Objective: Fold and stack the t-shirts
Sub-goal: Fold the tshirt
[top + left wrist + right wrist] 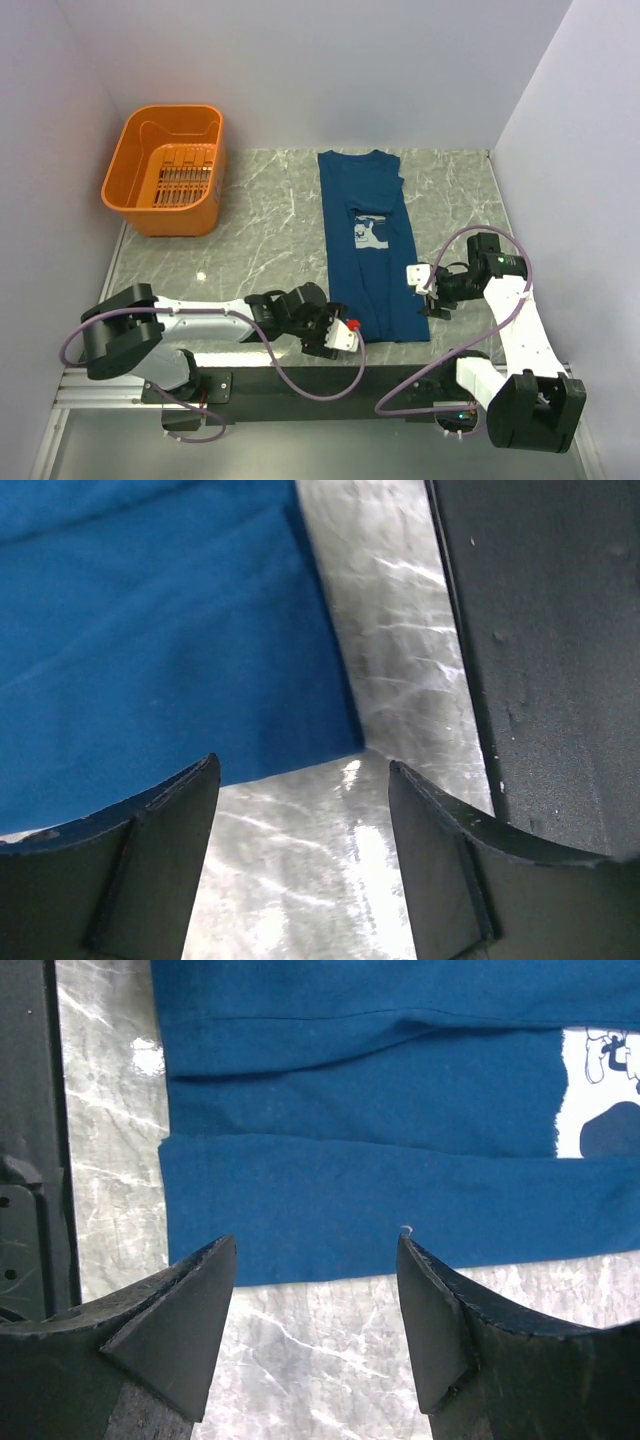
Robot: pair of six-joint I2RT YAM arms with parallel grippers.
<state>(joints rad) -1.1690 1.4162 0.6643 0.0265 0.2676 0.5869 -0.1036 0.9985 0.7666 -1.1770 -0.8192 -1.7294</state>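
The navy-blue t-shirt (370,250) lies flat on the marble table, folded into a long narrow strip running from the back to the near edge, its pale chest print (371,230) partly showing. My left gripper (343,337) is open and empty, just left of the shirt's near-left corner (340,735). My right gripper (424,290) is open and empty beside the shirt's right edge (360,1250) near its lower end. The fingers of both grippers hover over the shirt's edges.
An orange plastic basket (165,170) stands at the back left. White walls close in the table on three sides. A black rail (300,385) runs along the near table edge, also showing in the left wrist view (550,660).
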